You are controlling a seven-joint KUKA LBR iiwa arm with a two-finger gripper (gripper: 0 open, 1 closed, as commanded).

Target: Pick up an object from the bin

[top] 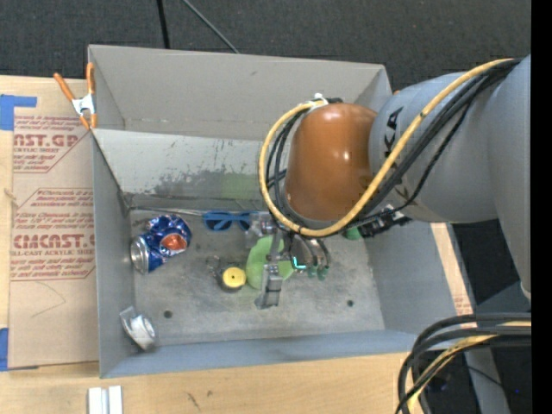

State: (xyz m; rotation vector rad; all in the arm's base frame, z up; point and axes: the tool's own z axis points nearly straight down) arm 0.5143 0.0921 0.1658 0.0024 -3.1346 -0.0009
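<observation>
Arm reaching in from right, gripper [272, 283] hanging over one green piece [256, 257] in the middle of the bin [112, 171], its state impossible to tell, one can [159, 241], one sunglasses [227, 222], one yellow disc [233, 277], one silver roll [138, 328] lying around.

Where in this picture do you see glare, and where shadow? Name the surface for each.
Camera view: a soft highlight sits on the arm's orange cover. Same view: the crushed blue can at the bin's left glints at its metal end. Same view: the bin has a back wall lit paler than its floor, which looks darker beneath the arm, around the gripper.
</observation>
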